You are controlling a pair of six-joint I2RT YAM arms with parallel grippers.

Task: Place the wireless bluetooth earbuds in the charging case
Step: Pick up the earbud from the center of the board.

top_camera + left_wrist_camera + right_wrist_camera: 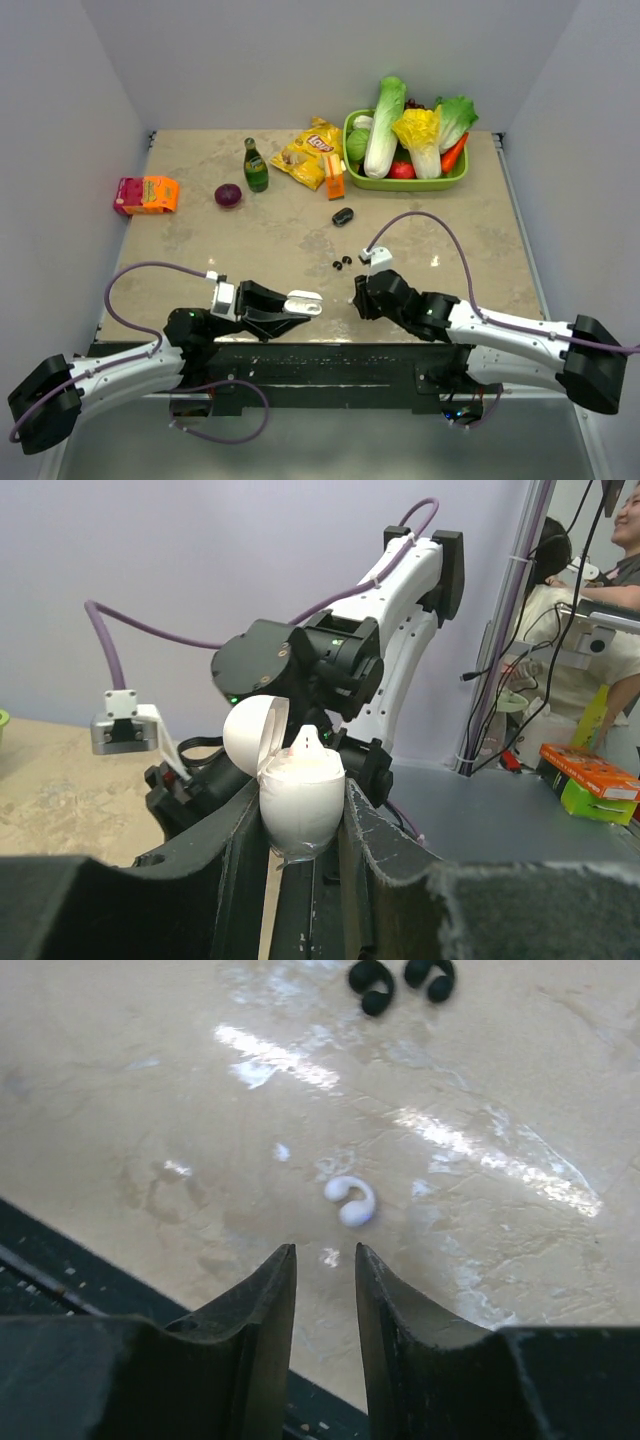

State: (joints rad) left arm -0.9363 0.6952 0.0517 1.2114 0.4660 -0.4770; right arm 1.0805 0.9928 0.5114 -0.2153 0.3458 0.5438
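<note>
My left gripper [300,825] is shut on the white egg-shaped charging case [302,800], held upright with its lid [255,735] swung open. A white earbud [308,744] sticks up out of the case. In the top view the case [303,299] is near the table's front edge. My right gripper [325,1252] is open and empty, its tips just short of a white earbud [350,1201] that lies on the table. Two black earbuds [372,985] lie side by side farther off, and they also show in the top view [340,263]. The right gripper [356,296] hovers low, right of the case.
A small black case [343,216] lies mid-table. A green basket [405,182] of vegetables stands at the back right. A chips bag [310,150], a green bottle [255,167], a red onion [228,195] and an orange-pink box [146,194] lie at the back left.
</note>
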